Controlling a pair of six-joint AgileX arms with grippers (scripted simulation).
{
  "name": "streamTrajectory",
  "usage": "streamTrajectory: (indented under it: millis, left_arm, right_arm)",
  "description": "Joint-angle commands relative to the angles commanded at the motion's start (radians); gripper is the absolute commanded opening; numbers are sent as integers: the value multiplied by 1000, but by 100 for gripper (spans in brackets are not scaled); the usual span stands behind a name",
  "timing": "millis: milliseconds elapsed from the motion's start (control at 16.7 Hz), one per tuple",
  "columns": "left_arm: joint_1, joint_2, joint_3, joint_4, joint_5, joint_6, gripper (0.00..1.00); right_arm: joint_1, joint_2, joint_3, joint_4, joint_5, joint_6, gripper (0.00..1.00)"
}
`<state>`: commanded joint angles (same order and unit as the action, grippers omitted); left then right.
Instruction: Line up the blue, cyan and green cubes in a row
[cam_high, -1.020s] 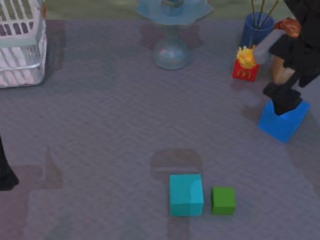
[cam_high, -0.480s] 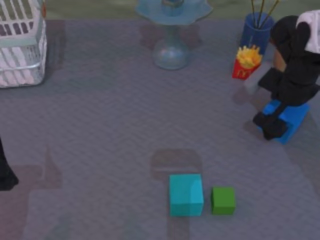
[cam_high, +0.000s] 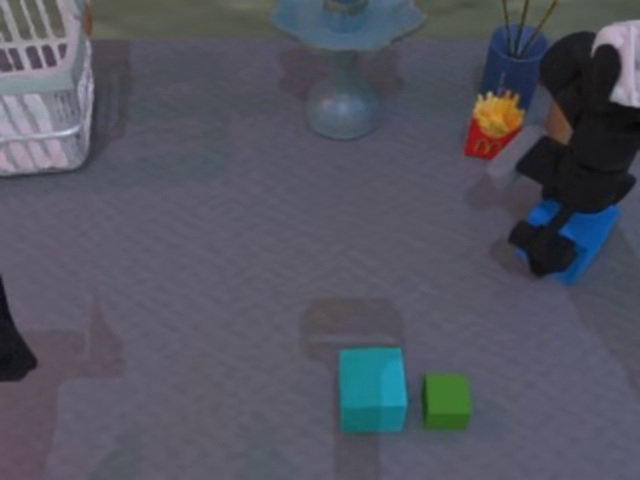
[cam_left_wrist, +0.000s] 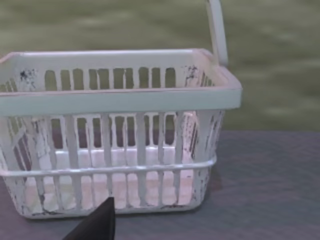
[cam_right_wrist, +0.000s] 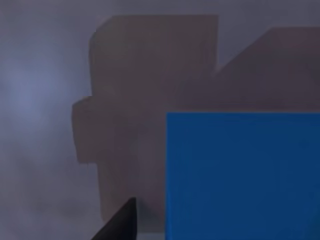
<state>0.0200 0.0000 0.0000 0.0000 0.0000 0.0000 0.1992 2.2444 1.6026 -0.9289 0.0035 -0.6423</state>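
The blue cube (cam_high: 588, 232) rests on the table at the right, the largest of the three. My right gripper (cam_high: 545, 252) is down over its front-left part and is open. In the right wrist view one dark fingertip (cam_right_wrist: 122, 222) stands beside the blue cube (cam_right_wrist: 240, 175) with a gap between them; the other finger is hidden. The cyan cube (cam_high: 372, 390) and the small green cube (cam_high: 446, 401) sit side by side near the front centre, a small gap between them. My left arm (cam_high: 10, 350) is parked at the left edge, and one fingertip (cam_left_wrist: 97, 225) shows.
A white slatted basket (cam_high: 40, 90) (cam_left_wrist: 120, 100) stands at the back left. A glass pedestal stand (cam_high: 342, 100) is at the back centre. A red fries box (cam_high: 492, 130) and a dark blue cup with sticks (cam_high: 512, 55) stand just behind the blue cube.
My right arm came down and turned over the blue cube, its gripper shifting to the cube's front-left. In the last half second it barely moved. None of the cubes has shifted.
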Motion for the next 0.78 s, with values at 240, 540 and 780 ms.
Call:
streamTrajectory:
  millis: [240,540,780]
  left_arm:
    - [0,0,0,0,0,0,100]
    - [0,0,0,0,0,0,100]
    - [0,0,0,0,0,0,100]
  right_arm:
    - [0,0,0,0,0,0,32]
    - [0,0,0,0,0,0,0]
    - [0,0,0,0,0,0,0]
